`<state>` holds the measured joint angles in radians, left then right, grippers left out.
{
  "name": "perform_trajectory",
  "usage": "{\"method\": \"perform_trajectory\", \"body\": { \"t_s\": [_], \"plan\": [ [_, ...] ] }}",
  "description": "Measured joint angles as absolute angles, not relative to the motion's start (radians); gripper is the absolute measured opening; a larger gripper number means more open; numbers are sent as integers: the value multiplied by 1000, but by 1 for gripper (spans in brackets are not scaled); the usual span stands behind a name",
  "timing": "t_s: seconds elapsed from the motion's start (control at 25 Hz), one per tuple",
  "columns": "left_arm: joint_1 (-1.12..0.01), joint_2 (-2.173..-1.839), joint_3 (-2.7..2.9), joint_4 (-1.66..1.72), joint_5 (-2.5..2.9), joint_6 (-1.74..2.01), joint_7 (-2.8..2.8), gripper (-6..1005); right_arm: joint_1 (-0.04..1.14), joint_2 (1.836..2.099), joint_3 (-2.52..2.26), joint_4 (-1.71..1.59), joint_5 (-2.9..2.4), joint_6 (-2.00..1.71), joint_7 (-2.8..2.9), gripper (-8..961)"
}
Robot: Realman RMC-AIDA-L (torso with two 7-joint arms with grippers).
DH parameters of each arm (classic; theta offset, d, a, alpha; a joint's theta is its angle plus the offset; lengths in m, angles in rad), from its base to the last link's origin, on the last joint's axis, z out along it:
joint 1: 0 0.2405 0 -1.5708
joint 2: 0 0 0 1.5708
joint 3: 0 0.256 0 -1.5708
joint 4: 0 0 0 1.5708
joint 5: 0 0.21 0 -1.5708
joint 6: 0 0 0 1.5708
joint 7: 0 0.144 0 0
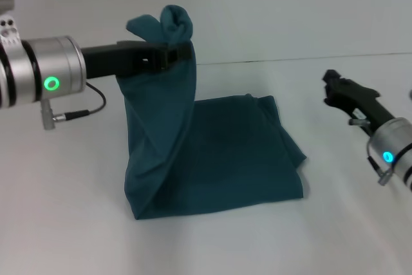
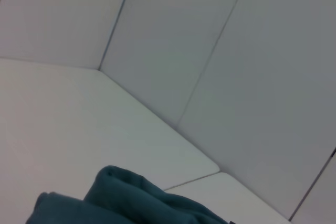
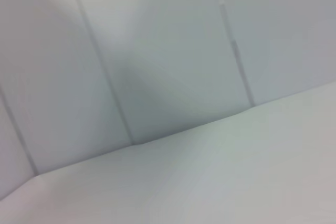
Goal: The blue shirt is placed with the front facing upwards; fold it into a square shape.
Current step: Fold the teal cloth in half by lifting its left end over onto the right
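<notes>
The left gripper (image 1: 172, 55) is clamped on a bunched corner of the blue shirt (image 1: 219, 152), holding it high above the table (image 1: 64, 210). A knot of cloth sticks up over the fingers, and from the grip a long twisted sheet of fabric hangs down to the shirt's edge at about 8 o'clock of the pile. The left wrist view shows only the top of that bunched cloth (image 2: 126, 203) against the table and the wall panels (image 2: 220, 51).

The right gripper (image 1: 335, 88) hangs in the air at 3 o'clock of the shirt, well apart from it and touching nothing. Whether its fingers are spread or closed cannot be told.

The rest of the shirt lies flat in the middle of the table as a rough four-sided shape. Its near edge runs from 7 to 5 o'clock, and its far corner at 1 o'clock is slightly rumpled. Bare table surrounds it on every side, widest toward 3 and 9 o'clock.

The left arm reaches in level from 9 o'clock. The right arm comes in from 4 o'clock, angled up and toward 10 o'clock.
</notes>
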<state>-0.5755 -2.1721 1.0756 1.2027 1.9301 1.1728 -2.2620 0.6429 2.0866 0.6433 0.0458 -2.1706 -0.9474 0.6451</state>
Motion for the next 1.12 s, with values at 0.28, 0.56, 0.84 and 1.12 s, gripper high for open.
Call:
{"method": "perform_trajectory", "body": {
  "t_s": [0.28, 0.56, 0.84, 1.12],
  "plan": [
    [-600, -2172, 1127, 1018, 1791, 1070, -2151, 52, 638, 2083, 680, -39, -2171, -965, 673, 33],
    [-638, -2173, 1183, 858, 1687, 977, -2067, 52, 632, 2076, 682, -47, -2171, -956, 674, 33],
    [-674, -2175, 1275, 767, 1597, 908, -2017, 52, 632, 2076, 683, -57, -2171, -955, 675, 33],
    [-691, -2175, 1388, 727, 1504, 808, -1987, 51, 632, 2075, 683, -58, -2171, -954, 675, 33]
  ]
}}
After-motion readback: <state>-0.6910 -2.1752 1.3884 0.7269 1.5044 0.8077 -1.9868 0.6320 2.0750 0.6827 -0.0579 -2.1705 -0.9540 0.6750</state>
